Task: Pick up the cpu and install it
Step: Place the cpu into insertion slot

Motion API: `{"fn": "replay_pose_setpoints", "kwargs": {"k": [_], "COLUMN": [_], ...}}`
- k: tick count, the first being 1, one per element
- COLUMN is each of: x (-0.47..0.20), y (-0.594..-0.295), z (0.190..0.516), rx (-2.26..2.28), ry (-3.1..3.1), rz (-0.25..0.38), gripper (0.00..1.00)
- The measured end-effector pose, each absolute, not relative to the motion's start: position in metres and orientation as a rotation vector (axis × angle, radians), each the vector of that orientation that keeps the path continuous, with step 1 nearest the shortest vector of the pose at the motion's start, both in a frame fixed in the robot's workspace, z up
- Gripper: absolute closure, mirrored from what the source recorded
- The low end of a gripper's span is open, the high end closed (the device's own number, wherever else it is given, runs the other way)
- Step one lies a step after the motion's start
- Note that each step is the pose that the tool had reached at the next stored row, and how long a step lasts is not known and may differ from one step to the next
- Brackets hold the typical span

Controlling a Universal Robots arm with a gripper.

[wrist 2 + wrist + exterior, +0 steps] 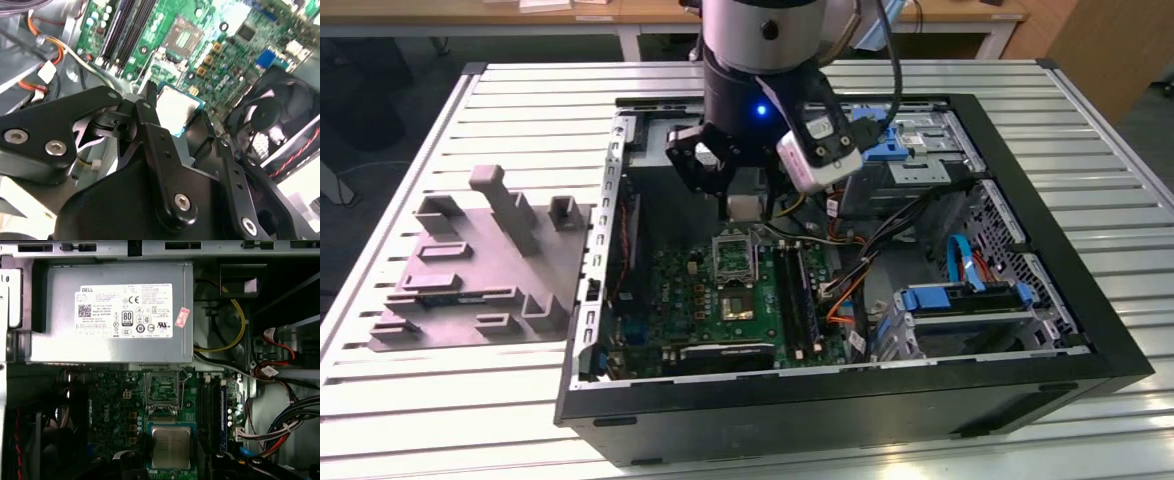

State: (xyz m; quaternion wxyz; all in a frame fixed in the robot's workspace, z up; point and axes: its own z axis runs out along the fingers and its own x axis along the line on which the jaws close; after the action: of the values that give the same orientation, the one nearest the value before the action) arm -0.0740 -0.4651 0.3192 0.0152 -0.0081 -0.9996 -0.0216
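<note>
Exterior view: The gripper (744, 200) hangs inside the open computer case (1067, 300), with the arm's wrist pointing straight down over the green motherboard (720, 300). Its 2 jaws are closed on the cpu (744, 206), which is held flat and clear of the board. The socket frame (735, 256) lies close beneath the chip. The grey moulded fixture (480, 270) sits outside the case, well apart on the exterior view's left, with no chip visible on it.

Second wrist view: The black fingers (148, 107) grip the cpu (175, 107) by 2 opposite edges, with its silver top facing the camera. The open socket (185, 37) sits on the board beyond the chip, beside the memory slots (127, 25). A black fan (265, 120) is near the gripper's other side.

First wrist view: The cpu (171, 447) is level, and its edges run about parallel to those of the socket (164, 387). The chip is square, so it has no long axis. The open socket lid lies between the chip and the power supply (110, 312), and the chip hides most of the socket. Judgement: the chip is carried but not seated, and it is held above the board.
</note>
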Motion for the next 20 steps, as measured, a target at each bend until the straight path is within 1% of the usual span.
{"fn": "replay_pose_setpoints", "kwargs": {"k": [7, 20], "x": [-0.074, -0.073], "y": [-0.485, -0.487], "z": [0.307, 0.283], "rx": [-0.025, -0.027], "ry": [-3.107, -3.107], "rz": [-0.067, -0.067], "gripper": [0.53, 0.53]}}
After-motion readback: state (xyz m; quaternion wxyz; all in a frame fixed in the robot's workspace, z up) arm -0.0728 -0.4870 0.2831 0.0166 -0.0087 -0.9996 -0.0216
